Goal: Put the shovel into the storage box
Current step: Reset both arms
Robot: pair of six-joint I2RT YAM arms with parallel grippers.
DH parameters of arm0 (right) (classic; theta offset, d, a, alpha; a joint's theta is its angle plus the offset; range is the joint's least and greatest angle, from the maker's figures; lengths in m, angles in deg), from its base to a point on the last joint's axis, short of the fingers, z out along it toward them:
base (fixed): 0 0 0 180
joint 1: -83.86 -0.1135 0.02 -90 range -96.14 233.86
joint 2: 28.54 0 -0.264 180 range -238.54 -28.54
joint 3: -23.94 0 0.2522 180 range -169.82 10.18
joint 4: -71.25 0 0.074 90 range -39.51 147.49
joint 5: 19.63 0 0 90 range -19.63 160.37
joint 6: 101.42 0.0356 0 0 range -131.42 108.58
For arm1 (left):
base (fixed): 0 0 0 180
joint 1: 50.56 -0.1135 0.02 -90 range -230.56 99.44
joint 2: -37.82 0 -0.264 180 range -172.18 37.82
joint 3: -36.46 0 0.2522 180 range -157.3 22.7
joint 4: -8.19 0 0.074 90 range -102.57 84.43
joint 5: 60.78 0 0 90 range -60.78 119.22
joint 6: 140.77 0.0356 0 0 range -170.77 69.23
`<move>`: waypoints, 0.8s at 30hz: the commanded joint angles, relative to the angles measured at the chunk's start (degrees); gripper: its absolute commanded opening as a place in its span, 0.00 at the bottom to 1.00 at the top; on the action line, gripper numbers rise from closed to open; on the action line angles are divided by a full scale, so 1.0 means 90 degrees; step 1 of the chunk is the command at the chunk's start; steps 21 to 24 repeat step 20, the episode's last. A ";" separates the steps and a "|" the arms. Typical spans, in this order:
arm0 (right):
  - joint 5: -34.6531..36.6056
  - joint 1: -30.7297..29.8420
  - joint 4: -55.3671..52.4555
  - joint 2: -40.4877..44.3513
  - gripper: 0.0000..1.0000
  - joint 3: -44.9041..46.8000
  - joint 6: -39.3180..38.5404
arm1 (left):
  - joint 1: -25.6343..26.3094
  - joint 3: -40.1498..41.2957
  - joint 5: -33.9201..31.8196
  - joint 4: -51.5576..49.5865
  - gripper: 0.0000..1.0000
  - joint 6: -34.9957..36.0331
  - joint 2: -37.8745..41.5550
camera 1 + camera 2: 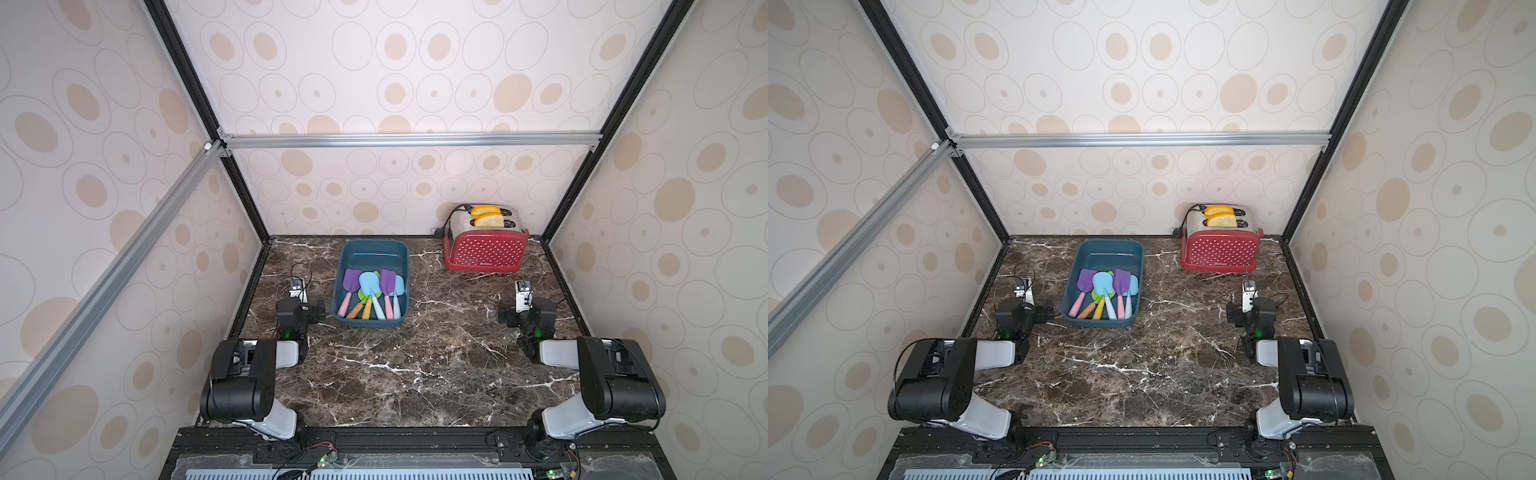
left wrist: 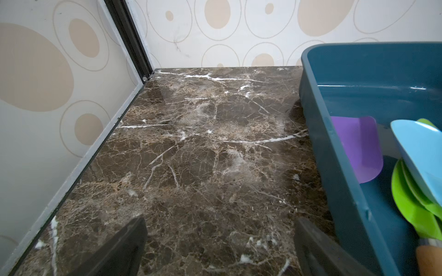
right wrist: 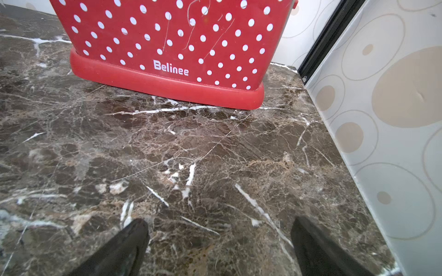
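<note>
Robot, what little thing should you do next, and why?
Probably just stop and rest. The shovels in view all lie inside the storage box, none shows on the table, and the left end effector and right end effector are both open with nothing between their fingers.

We see the left gripper (image 2: 221, 222) spread wide, only brown marble desk (image 2: 203, 143) between its fingers. The storage box (image 2: 339, 172) sits just beside one finger. In it: purple shovel blade (image 2: 358, 148), light-blue shovel (image 2: 423, 155) lying over green shovels (image 2: 411, 205), orange handle (image 2: 430, 260) at frame edge.
</note>
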 commanded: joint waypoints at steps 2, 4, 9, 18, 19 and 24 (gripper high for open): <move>-0.0058 0.0039 -0.0024 -0.0018 1.00 -0.0045 -0.0051 | 0.0031 -0.0021 -0.0109 0.0147 0.99 0.0110 -0.0022; -0.0057 0.0038 -0.0019 -0.0018 1.00 -0.0045 -0.0047 | 0.0026 -0.0023 -0.0109 0.0156 0.99 0.0110 -0.0024; -0.0057 0.0034 -0.0034 -0.0014 1.00 -0.0040 -0.0050 | 0.0027 -0.0023 -0.0111 0.0146 0.99 0.0110 -0.0020; -0.0057 0.0038 -0.0030 -0.0014 1.00 -0.0054 -0.0042 | 0.0024 -0.0045 -0.0100 0.0112 0.99 0.0120 -0.0046; -0.0057 0.0039 -0.0035 -0.0014 1.00 -0.0053 -0.0042 | 0.0024 -0.0033 -0.0109 0.0119 0.99 0.0112 -0.0020; -0.0057 0.0039 -0.0036 -0.0023 1.00 -0.0047 -0.0045 | 0.0030 -0.0033 -0.0109 0.0134 0.99 0.0110 -0.0018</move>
